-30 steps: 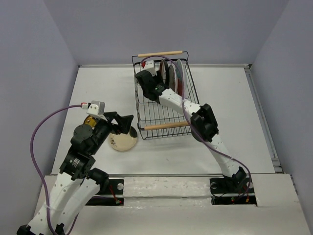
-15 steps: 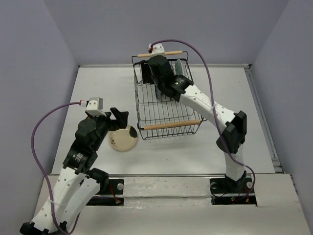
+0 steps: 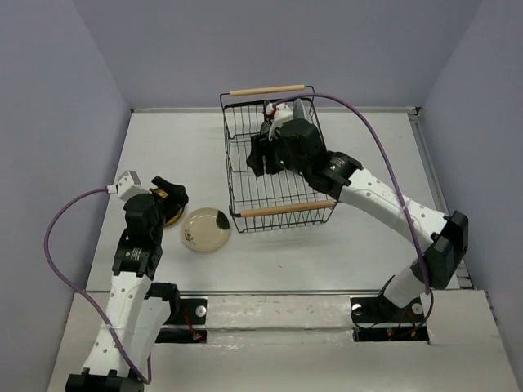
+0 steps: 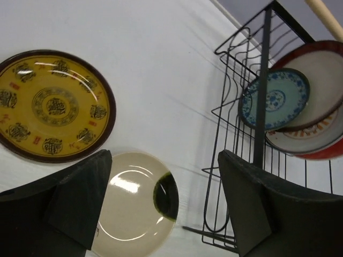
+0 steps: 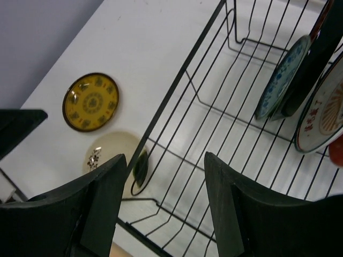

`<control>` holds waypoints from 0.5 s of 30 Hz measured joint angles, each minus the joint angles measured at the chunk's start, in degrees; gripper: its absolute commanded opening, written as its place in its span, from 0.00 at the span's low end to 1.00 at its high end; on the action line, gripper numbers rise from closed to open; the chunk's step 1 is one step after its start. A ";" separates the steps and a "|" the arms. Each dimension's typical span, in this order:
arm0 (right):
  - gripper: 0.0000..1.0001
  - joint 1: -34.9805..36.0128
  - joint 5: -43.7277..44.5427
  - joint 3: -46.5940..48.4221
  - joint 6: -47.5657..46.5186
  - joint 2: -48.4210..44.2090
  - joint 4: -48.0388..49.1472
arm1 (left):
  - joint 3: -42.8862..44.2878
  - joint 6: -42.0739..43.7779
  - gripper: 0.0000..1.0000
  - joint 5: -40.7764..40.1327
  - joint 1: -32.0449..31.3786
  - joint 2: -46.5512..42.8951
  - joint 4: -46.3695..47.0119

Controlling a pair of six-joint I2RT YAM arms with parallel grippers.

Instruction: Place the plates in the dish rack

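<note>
The white worktop (image 3: 368, 237) holds a big black wire dish rack (image 3: 245, 184). Four plates stand on edge at the far end of the rack: a big plate with a dark red rim (image 4: 321, 61), a white and orange plate (image 4: 311, 138), a red plate (image 4: 328, 155) and a small blue plate (image 4: 274, 99). A cream plate (image 4: 128, 211) lies flat on the worktop near the rack's corner. A yellow plate (image 4: 53, 104) lies just beside it. The right pincer (image 5: 165, 158) hangs over the rack, spread wide and empty. The left pincer (image 4: 165, 155) hangs over the two flat plates, spread wide and empty too.
</note>
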 measured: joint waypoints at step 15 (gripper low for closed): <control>0.66 0.00 -2.58 -13.55 -1.27 -14.16 4.70 | -11.06 -14.05 0.79 2.45 20.15 14.56 -0.66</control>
